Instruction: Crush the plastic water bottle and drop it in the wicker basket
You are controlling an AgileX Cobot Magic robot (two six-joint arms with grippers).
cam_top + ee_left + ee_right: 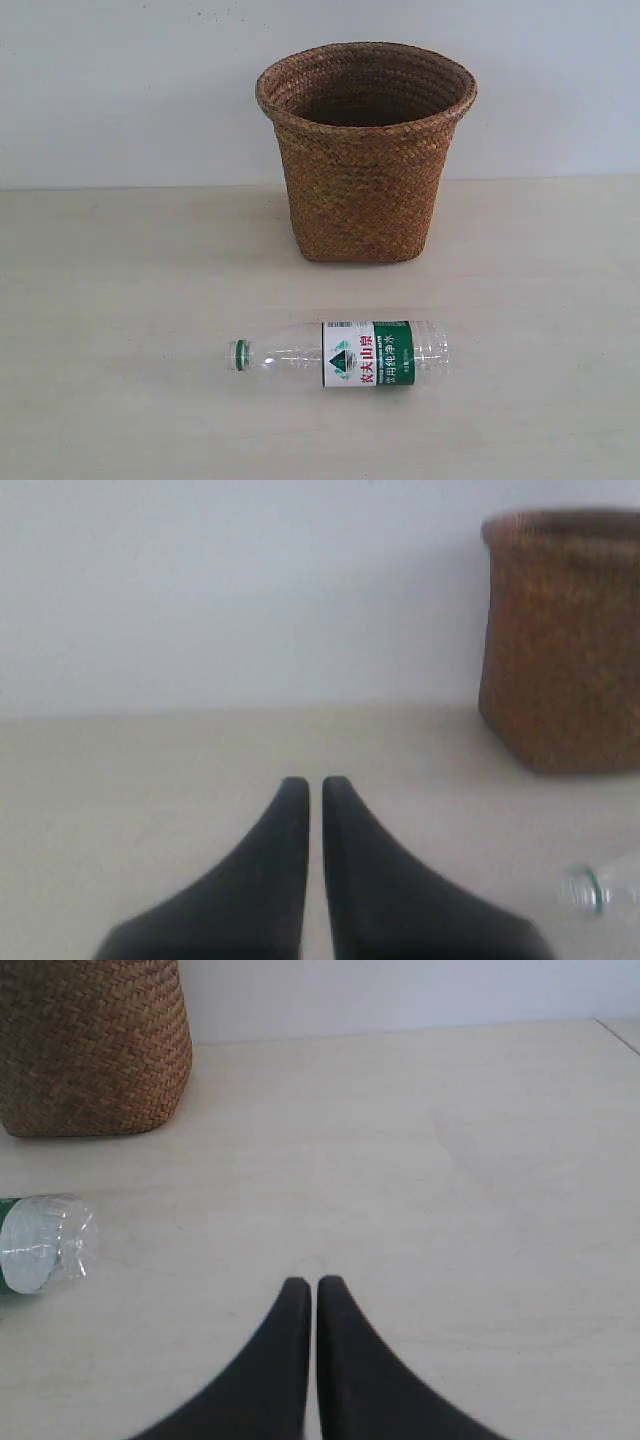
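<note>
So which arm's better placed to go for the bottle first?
Right, marginally. The plastic water bottle lies on its side, base toward that arm, and looms larger beside the right end effector than its neck does near the left end effector. Both are shut, so either must open first.

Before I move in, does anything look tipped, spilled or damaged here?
Only the plastic water bottle: it lies on its side on the table, in front of the upright wicker basket and apart from it. Its cap is off, the body looks undented, and no spill shows.

Pale table (100, 400) (white wall (100, 80) behind)
</note>
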